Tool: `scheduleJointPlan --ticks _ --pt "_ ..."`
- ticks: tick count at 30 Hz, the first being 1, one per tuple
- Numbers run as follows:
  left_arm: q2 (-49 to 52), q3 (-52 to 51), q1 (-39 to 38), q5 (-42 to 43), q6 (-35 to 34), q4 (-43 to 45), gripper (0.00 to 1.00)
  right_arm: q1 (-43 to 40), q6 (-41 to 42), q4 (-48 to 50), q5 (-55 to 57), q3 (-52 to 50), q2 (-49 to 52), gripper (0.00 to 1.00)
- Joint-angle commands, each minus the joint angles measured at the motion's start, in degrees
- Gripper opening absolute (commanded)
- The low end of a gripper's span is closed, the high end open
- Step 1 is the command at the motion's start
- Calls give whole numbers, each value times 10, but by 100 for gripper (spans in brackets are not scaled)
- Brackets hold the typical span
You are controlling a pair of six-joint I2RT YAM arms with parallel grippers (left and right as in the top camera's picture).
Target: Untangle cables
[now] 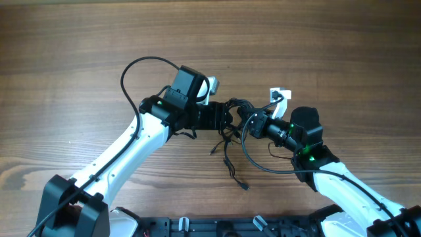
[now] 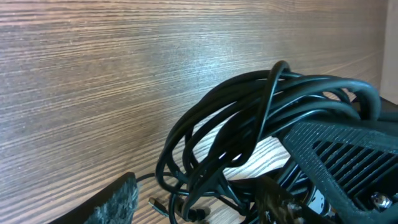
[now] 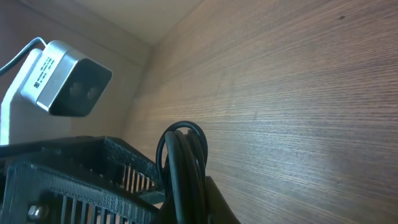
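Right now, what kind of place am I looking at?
Probably a robotics test bench: a white jointed left arm and a white jointed right arm meet over a wood-grain table at a tangle of thin black cables.

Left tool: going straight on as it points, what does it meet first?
The cables, bunched right at its tip; the right tool sits just behind them. Any gap before the cables is hard to judge.

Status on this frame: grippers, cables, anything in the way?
Right gripper clamped on cables. Left gripper against them, grip unclear. Knotted between the two, loose ends trailing on table. No obstruction seen.
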Motion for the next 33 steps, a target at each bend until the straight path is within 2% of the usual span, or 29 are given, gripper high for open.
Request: scheduleJointPlan --ticks 1,4,6,7,8,9,11,14,16,17,18,20,23,26,29,33 --pt "-10 -2 -2 14 27 0 61 0 35 33 -54 14 -2 5" --pt "-9 -2 -8 14 27 4 50 0 35 72 -111 14 -2 5" --pt "-5 -2 -13 13 29 9 39 0 35 76 -127 14 -2 5" --pt "-3 -2 -13 13 37 13 28 0 35 76 -133 14 -2 5" --pt "-3 -2 -12 10 39 14 21 0 34 76 -138 14 -2 5" --pt "-3 -2 -12 -1 39 16 6 0 33 76 -141 14 -2 5" --pt "-3 -2 -7 -33 39 17 4 -5 29 76 -141 14 -2 8" --pt "-4 -2 13 -34 38 18 4 -33 29 69 -141 14 -2 14" --pt "-6 -2 33 -24 18 27 4 -64 2 43 -139 14 -2 34" --pt "-6 -2 44 -2 4 46 4 -89 -25 14 -139 14 -2 58" --pt "-6 -2 46 8 4 57 4 -98 -31 1 -139 14 -2 72" --pt "-6 -2 46 10 4 70 4 -109 -31 -13 -139 14 -2 84" --pt "-6 -2 45 9 -33 87 4 -109 -31 -16 -158 14 -2 87" --pt "-6 -2 45 9 -113 146 4 -109 -64 -16 -188 14 -2 88" --pt "-6 -2 45 2 -155 199 4 -109 -76 -16 -233 14 -2 87" --pt "-6 -2 45 -13 -224 217 4 -109 -76 -16 -247 14 -2 84"
